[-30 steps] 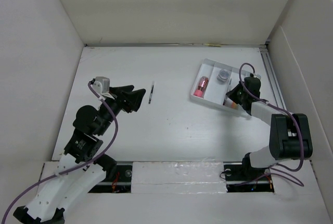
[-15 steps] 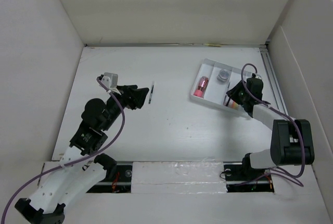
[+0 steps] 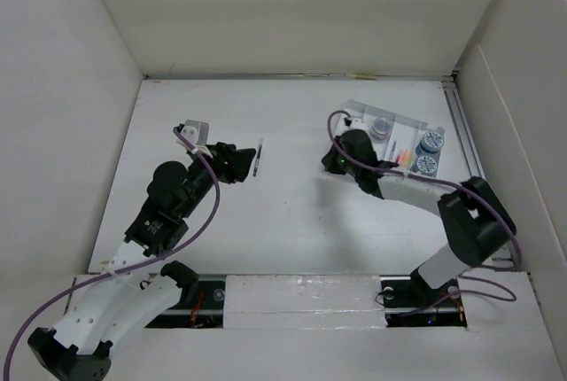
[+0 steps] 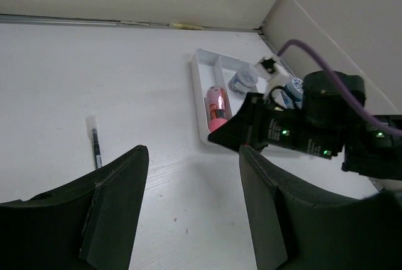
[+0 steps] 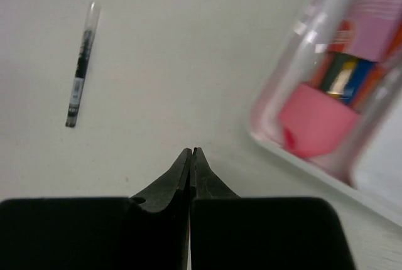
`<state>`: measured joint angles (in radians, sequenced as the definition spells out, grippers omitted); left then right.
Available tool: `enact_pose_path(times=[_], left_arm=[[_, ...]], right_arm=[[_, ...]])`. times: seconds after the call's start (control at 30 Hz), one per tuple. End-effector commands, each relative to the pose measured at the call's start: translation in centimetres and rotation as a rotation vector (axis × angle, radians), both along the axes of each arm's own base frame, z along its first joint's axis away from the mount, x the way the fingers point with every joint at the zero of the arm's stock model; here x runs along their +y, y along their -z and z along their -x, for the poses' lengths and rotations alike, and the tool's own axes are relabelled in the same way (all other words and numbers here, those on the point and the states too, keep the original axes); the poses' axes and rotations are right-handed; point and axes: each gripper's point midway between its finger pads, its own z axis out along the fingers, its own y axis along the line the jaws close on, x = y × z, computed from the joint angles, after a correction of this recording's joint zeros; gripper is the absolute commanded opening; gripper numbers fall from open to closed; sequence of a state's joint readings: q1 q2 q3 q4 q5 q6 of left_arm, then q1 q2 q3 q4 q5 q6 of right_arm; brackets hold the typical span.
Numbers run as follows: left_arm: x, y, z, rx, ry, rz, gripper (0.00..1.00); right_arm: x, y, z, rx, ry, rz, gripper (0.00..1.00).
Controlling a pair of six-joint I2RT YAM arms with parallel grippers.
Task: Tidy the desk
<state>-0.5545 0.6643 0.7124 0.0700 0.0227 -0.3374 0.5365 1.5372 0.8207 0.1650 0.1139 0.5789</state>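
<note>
While the left gripper (image 3: 239, 161) hovers with its black fingers moderately parted around nothing, just beside the slim black-and-clear pen (image 3: 258, 158), the right gripper (image 5: 191, 151) is pinched fully closed and empty, low over the surface beside the small white compartmented tray (image 4: 201, 91). Both items lie on the desk (image 3: 292, 221), a large flat white tabletop walled by white panels: the pen left of centre, the tray toward the far right, with a pink cylinder (image 4: 217, 108) lying in its leftmost compartment.
</note>
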Motion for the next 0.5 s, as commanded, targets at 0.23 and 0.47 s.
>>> enact_pose_path(times=[0.23, 0.47], left_arm=[[0.3, -3.5, 0.8, -0.091, 0.009, 0.057, 0.56], [0.5, -4.4, 1.7, -0.118, 0.02, 0.083, 0.56]], right_arm=[[14.3, 1.1, -0.7, -0.066, -0.196, 0.158, 0.37], [17.6, 4.2, -2.0, -0.003, -0.214, 0.278, 0.67]])
